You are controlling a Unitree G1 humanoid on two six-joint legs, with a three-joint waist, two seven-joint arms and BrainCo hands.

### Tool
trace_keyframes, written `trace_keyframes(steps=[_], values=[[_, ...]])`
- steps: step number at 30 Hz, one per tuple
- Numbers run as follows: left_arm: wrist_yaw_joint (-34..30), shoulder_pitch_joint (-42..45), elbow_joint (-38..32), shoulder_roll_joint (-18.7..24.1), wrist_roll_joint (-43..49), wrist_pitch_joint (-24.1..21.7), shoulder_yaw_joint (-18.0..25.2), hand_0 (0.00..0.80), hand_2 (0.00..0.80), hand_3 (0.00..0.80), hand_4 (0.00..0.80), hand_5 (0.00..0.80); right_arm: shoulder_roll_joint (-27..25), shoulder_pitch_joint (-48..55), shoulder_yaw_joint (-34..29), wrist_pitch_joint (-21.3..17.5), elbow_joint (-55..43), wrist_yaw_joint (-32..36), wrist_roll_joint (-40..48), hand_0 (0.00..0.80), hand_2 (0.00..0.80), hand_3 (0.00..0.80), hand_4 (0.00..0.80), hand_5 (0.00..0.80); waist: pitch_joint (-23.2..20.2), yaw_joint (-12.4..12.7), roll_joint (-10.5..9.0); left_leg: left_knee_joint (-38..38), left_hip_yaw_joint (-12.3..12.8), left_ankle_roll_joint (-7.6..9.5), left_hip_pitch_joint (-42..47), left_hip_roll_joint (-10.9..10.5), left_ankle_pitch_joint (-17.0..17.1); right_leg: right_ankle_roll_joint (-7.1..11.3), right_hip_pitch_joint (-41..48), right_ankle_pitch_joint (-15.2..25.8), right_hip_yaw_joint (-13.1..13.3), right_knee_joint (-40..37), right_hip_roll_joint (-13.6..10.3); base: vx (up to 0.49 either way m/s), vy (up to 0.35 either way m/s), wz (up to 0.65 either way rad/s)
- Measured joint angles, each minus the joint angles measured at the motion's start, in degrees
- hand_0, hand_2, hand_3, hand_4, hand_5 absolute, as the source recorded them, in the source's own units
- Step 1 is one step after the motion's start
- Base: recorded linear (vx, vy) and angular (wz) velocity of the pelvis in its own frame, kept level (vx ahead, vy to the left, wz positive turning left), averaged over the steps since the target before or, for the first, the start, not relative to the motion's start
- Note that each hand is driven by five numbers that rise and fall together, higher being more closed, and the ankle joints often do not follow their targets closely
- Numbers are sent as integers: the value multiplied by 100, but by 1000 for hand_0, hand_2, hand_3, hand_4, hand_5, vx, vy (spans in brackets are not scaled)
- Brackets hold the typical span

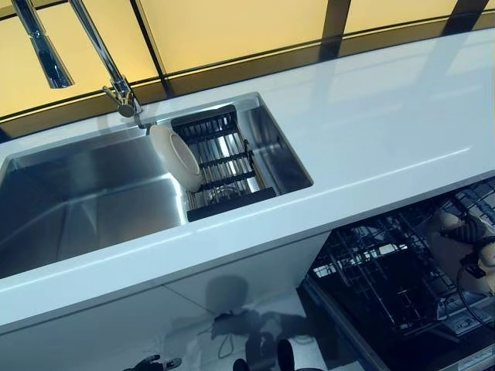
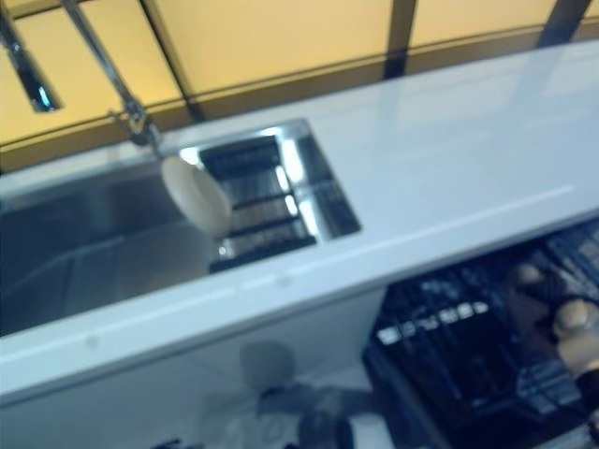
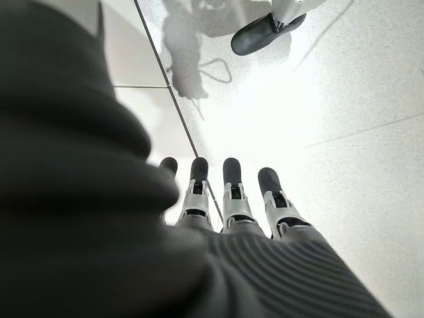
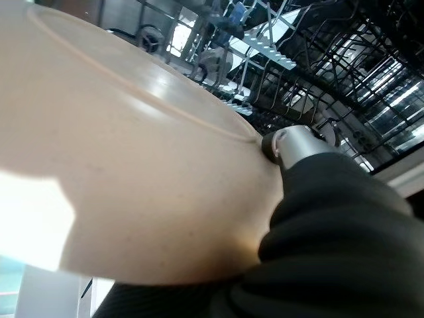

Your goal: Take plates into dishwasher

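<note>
A beige plate is in my right hand, whose thumb presses on its rim; the fingers are hidden behind it. Hand and held plate hover over the black wire rack of the open dishwasher at the lower right. A second pale plate stands on edge in the black drying rack inside the sink. My left hand hangs low beside the cabinet, fingers straight, pointing at the floor and holding nothing.
The steel sink is set in a white counter, with a tall faucet behind it. White cabinet fronts run below the counter, left of the dishwasher opening.
</note>
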Motion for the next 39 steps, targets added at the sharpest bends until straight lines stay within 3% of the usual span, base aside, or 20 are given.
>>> trace_keyframes(steps=[11, 28, 29, 30, 31, 39], values=[[-58, -87, -80, 1, -10, -2, -3, 0, 0, 0, 0, 0, 3, -382, 243, 20, 549, -155, -56, 800, 800, 800, 800, 800, 132, 180, 252, 0, -83, 11, -46, -17, 8, -1, -23, -1, -80, -1, -26, -7, -2, 3], [-113, -93, -219, 1, -43, 1, -1, 0, 0, 0, 0, 0, 116, -392, 241, 72, 823, -155, -177, 800, 800, 800, 800, 800, 221, 169, 287, 4, -89, 15, -23, -21, 11, -3, 6, -1, -88, 0, -29, 0, 0, 0], [-113, -91, -219, 1, -44, 2, -1, 0, 0, 0, 0, 0, 146, -392, 241, 76, 837, -148, -176, 558, 558, 558, 558, 558, 224, 170, 282, 4, -90, 16, -21, -22, 12, -3, 8, -1, -89, 0, -30, 0, 0, 0], [-113, -89, -219, 0, -43, 3, -1, 0, 0, 0, 0, 0, 172, -392, 241, 82, 841, -139, -176, 166, 166, 166, 166, 166, 225, 170, 281, 4, -91, 17, -19, -23, 13, -3, 12, -1, -90, 0, -32, 0, 0, 0], [-113, -89, -219, 1, -43, 3, 0, 0, 0, 0, 0, 0, 180, -392, 241, 86, 842, -127, -176, 0, 0, 0, 0, 0, 225, 171, 281, 4, -93, 17, -17, -24, 13, -3, 15, -1, -91, 0, -33, 0, 0, 0], [-114, -90, -236, 2, -42, 9, 3, 0, 0, 0, 0, 0, 181, -392, 207, 195, 821, -143, -176, 0, 0, 0, 0, 0, 261, 171, 195, 3, -104, 18, 72, -26, 12, 7, 108, -8, -101, 1, -34, 0, 0, 0]])
